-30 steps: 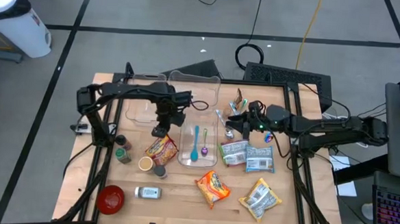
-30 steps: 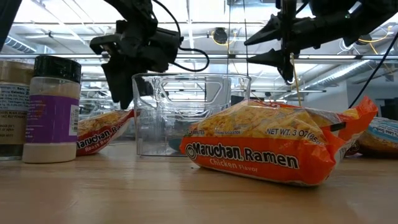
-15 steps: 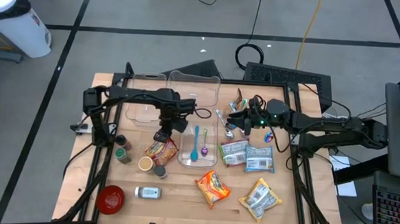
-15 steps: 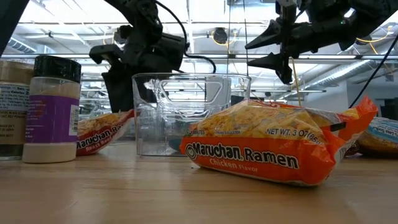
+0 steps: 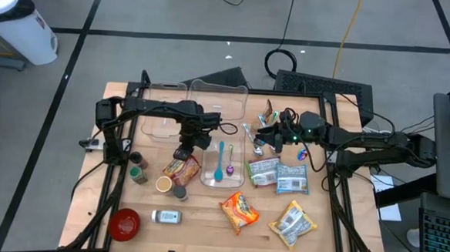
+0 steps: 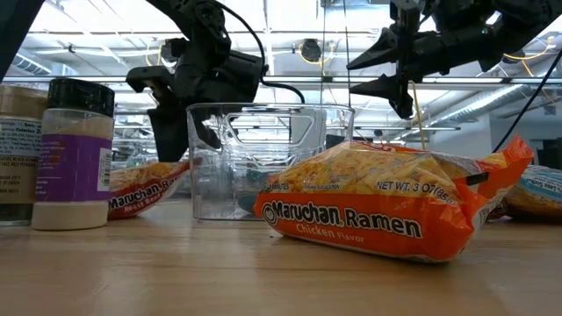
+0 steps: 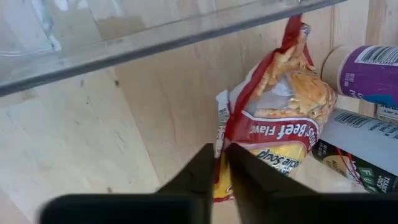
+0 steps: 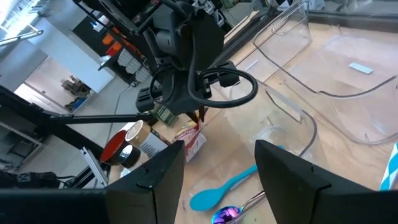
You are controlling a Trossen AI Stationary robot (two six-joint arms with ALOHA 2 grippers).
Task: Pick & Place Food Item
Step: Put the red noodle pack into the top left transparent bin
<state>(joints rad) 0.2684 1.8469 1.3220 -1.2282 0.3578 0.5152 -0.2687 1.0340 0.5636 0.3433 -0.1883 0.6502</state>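
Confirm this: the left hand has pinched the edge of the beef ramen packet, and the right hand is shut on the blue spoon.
Not quite. The left hand does pinch the beef ramen packet, but the right wrist view shows the right hand open and empty, to the right of the blue spoon.

Grey floor [image 5: 177,15] all round the wooden table [image 5: 204,225], crossed by dark tape lines [image 5: 83,37], with a white bin [image 5: 18,22] at the far left and a yellow cable [image 5: 347,32] trailing away beyond the far edge. Level across the table, bright ceiling lights [image 6: 290,17] and white beams [image 6: 492,83] fill the room behind.
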